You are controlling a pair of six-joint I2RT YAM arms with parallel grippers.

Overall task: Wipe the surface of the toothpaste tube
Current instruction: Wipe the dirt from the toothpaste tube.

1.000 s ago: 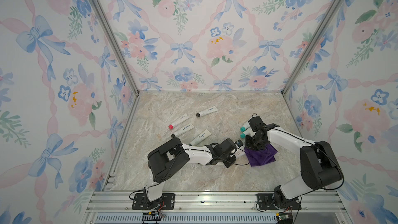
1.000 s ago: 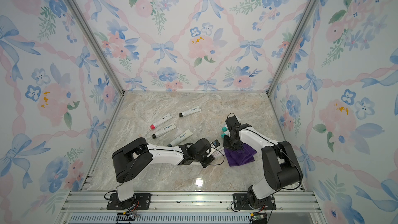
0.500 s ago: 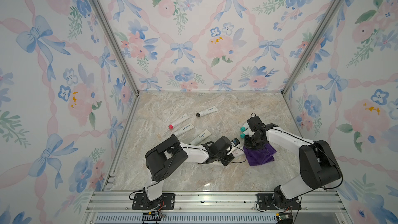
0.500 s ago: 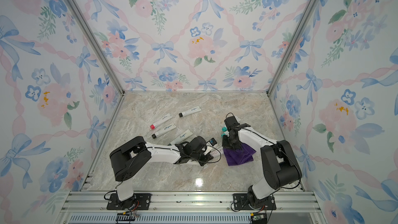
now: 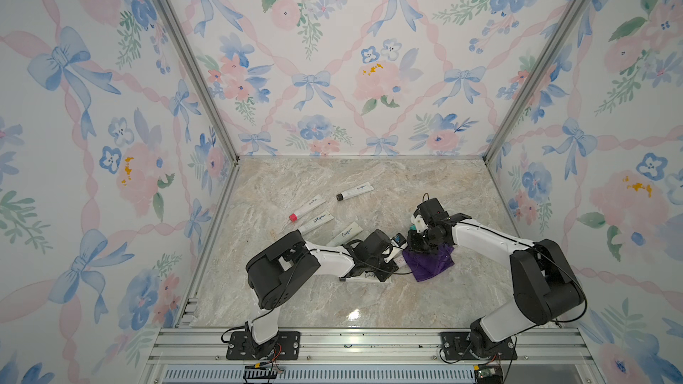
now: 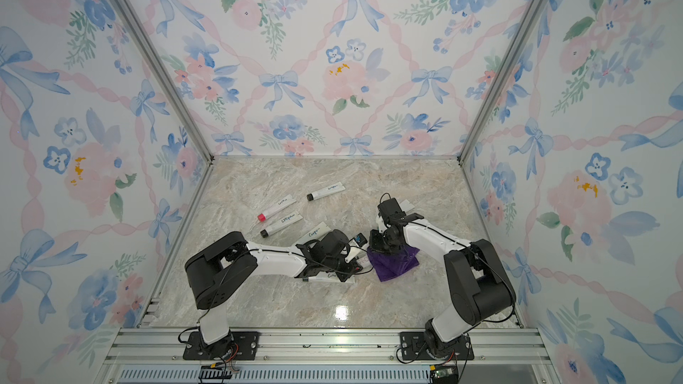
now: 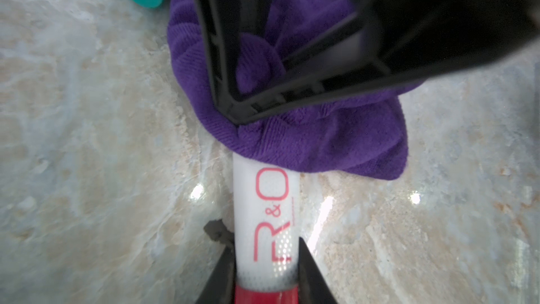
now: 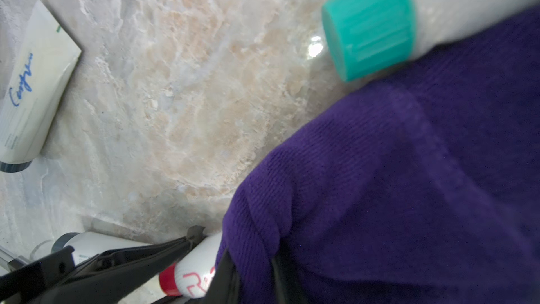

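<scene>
Between L fingers: toothpaste tube, far end prob. under purple cloth.

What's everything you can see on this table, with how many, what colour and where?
held tube: one, white, red cap, in left gripper, far end under cloth
cloth: one, purple, bunched over held tube, in right gripper
teal-capped tubes: two, white, one touching cloth
loose tubes: four, white, grouped left of centre
nearest tube: one, white, under left arm
table: one, beige marble
left gripper: black, shut on held tube
right gripper: black, shut on cloth
</scene>
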